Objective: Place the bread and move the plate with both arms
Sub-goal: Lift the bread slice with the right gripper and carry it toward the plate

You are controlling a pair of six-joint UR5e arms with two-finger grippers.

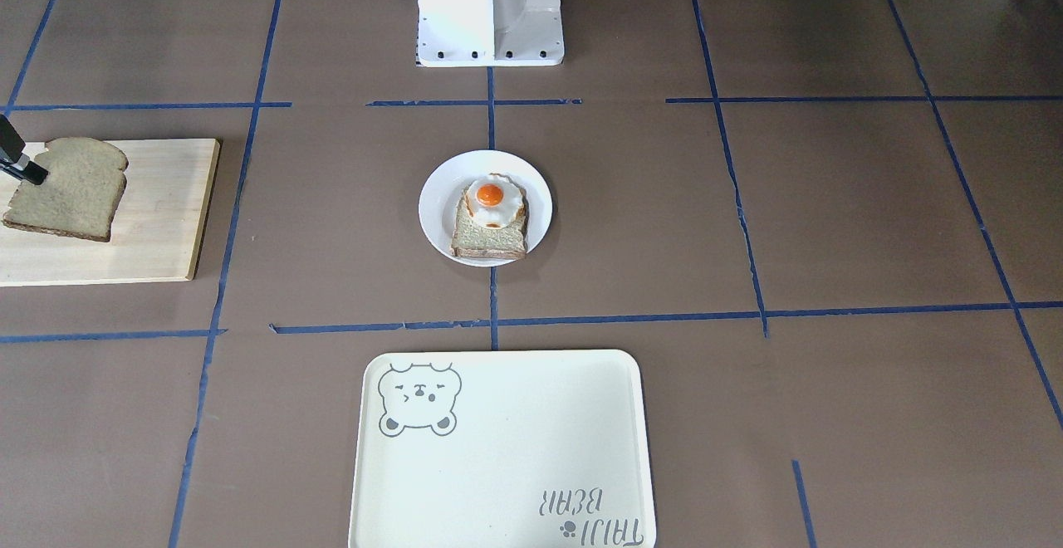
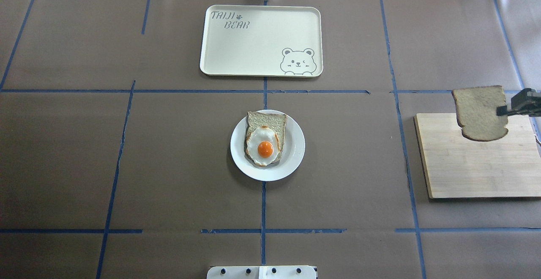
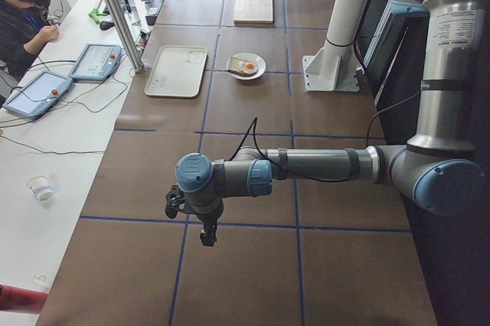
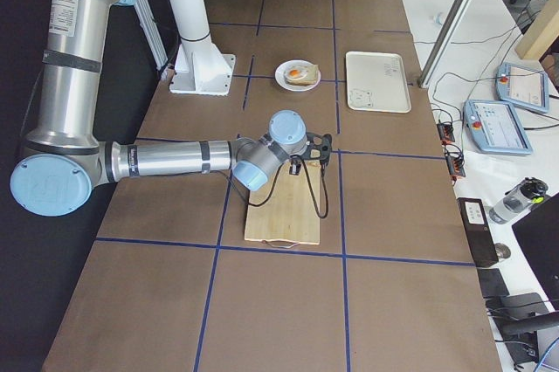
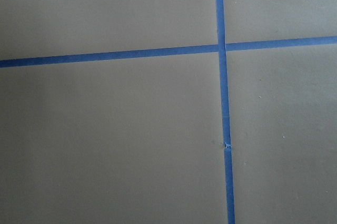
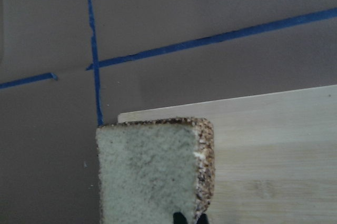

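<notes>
The bread (image 2: 481,113), a coarse tan slice with a dark crust, hangs above the wooden board (image 2: 477,169) at the table's right end. My right gripper (image 2: 501,110) is shut on its edge. In the front-facing view the bread (image 1: 71,187) hovers over the board with the right gripper (image 1: 38,173) at its rim. The right wrist view shows the bread (image 6: 150,171) close up. At the table's centre the white plate (image 2: 296,143) carries a pale slice topped with a fried egg (image 2: 265,148). My left gripper (image 3: 207,233) hangs over bare table at the left end; it is open.
A cream tray with a bear drawing (image 2: 260,40) lies beyond the plate on the operators' side. The white robot base (image 1: 490,8) stands behind the plate. Blue tape lines cross the brown table. A person sits at a side bench (image 3: 27,12) with tablets.
</notes>
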